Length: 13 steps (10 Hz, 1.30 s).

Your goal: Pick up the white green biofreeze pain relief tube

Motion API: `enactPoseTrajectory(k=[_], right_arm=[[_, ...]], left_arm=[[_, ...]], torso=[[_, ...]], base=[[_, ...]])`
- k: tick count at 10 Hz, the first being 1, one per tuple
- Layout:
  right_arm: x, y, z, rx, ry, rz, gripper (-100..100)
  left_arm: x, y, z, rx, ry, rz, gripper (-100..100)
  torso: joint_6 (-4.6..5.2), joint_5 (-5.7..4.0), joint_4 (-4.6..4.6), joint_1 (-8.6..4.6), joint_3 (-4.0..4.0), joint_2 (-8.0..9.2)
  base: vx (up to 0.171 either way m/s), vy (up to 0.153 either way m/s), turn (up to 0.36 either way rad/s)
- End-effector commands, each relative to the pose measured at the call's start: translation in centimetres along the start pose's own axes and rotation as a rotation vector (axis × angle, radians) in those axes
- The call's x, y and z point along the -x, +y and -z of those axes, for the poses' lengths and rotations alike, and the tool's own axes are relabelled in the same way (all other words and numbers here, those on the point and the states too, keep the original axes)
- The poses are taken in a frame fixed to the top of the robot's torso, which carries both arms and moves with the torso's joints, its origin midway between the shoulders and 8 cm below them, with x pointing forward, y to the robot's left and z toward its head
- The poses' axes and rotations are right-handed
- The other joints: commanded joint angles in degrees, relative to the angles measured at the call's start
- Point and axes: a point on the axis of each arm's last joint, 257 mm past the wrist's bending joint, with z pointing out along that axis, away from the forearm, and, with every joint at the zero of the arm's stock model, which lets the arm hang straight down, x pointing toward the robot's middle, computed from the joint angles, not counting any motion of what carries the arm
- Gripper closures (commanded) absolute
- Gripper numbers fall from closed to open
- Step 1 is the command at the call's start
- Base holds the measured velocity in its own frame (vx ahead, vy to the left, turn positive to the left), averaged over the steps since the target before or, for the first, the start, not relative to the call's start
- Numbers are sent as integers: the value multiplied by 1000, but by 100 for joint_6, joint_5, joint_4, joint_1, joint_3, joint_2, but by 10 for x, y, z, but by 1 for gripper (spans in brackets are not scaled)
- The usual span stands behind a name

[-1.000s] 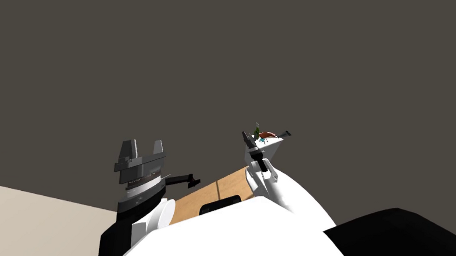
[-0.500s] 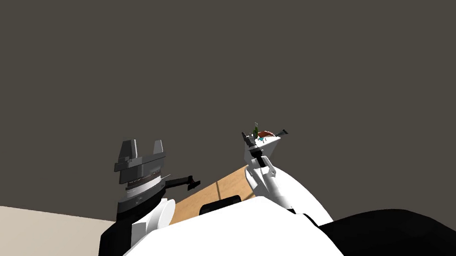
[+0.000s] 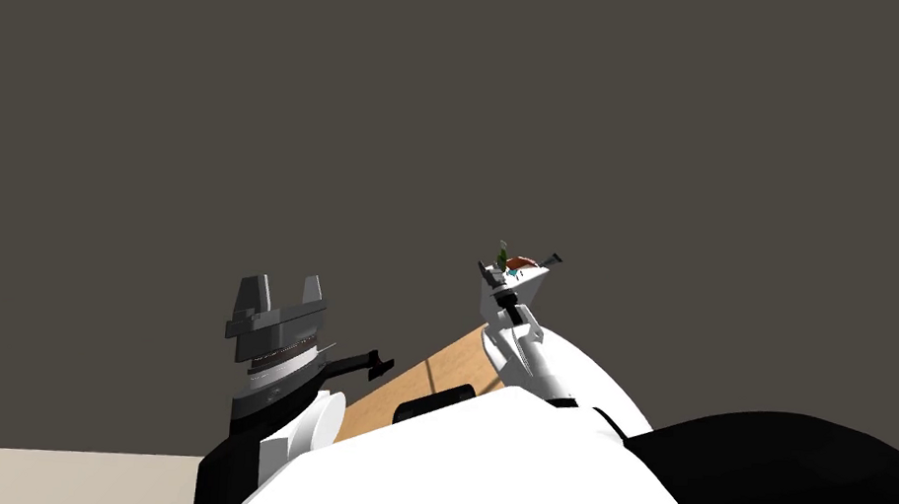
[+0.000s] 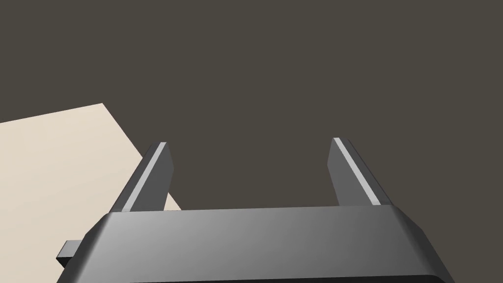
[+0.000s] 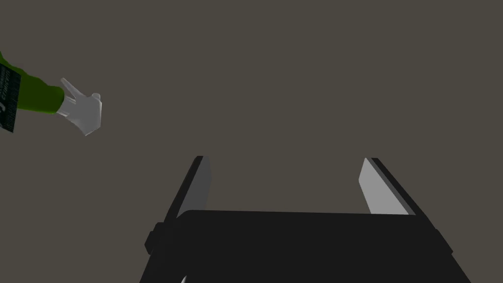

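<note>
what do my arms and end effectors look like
left end effector: mid-grey boxy body, two thin blade fingers with a pale stripe. right end effector: black body, light grey blades. right forearm white with a dark joint.

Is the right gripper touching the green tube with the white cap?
Apart. In the right wrist view, plain dark grey background separates the green tube from the open right gripper.

The head camera looked past both arms at a flat dark grey-brown surface [image 3: 447, 115]. Each wrist camera faced that surface along its own spread fingers: left gripper [image 4: 249, 141], right gripper [image 5: 285, 158]. The head and right wrist views shared a green container [image 5: 34, 94].
</note>
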Motion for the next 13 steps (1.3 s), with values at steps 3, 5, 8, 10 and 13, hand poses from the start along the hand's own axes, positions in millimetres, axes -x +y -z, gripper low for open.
enactPoseTrajectory(k=[3,5,8,10,13], right_arm=[[-15,-25,-1,-35,39,68,-100],[-21,-41,-1,-56,62,110,-100],[-28,-68,-2,-90,96,190,-100],[-32,-82,-1,-108,115,225,-100],[-42,-100,4,-135,150,253,-100]], left_arm=[[0,0,0,0,0,0,0],[0,0,0,0,0,0,0],[0,0,0,0,0,0,0],[0,0,0,0,0,0,0],[0,0,0,0,0,0,0]], torso=[[0,0,0,-1,-1,-2],[0,0,0,-2,0,0],[-2,-1,-1,-5,-2,-3],[-2,-1,-1,-5,-3,-4],[-1,-1,-1,-8,-3,-6]], base=[[25,28,-67],[24,29,-73],[36,22,-72],[33,20,-63],[37,17,-52]])
